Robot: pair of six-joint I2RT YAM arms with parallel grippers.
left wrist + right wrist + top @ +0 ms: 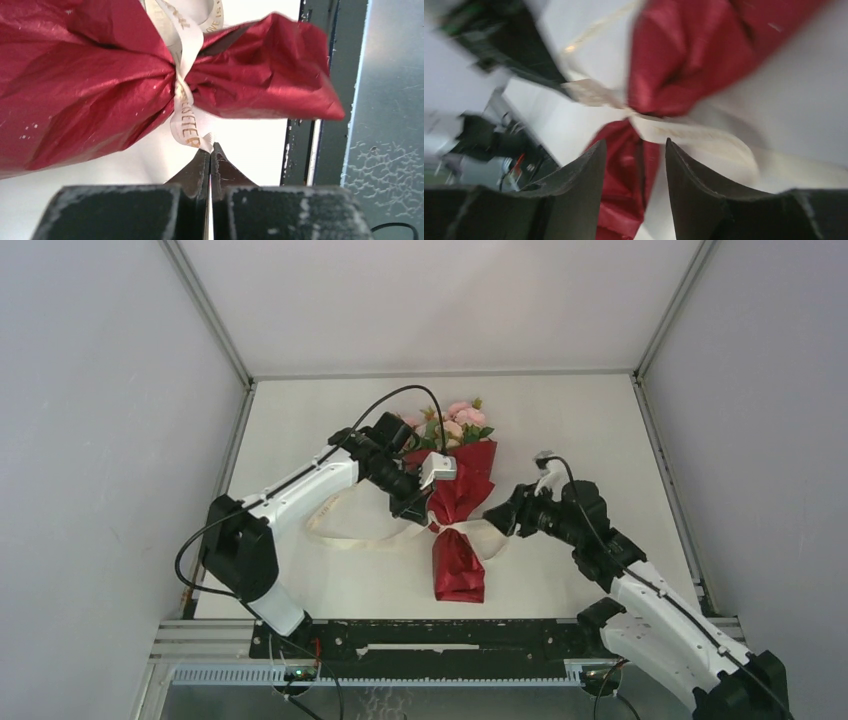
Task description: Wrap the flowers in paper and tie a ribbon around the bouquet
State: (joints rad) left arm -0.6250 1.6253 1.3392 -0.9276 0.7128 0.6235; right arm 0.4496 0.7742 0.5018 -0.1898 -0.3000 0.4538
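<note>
The bouquet lies on the white table, pink flowers (457, 422) at the far end above a cone of dark red paper (462, 488). A cream ribbon (447, 528) is cinched round the paper's waist, and its loose lengths trail left and right. My left gripper (427, 517) is just left of the waist. In the left wrist view it (210, 146) is shut on a ribbon (184, 95) end, close below the paper (75, 85). My right gripper (498, 522) is just right of the waist. It (635, 145) stands open and empty, with ribbon (689, 134) and paper (684, 55) beyond, blurred.
A long ribbon loop (340, 532) lies on the table to the left of the bouquet. Grey walls enclose the table on three sides. A black rail (440, 638) with the arm bases runs along the near edge.
</note>
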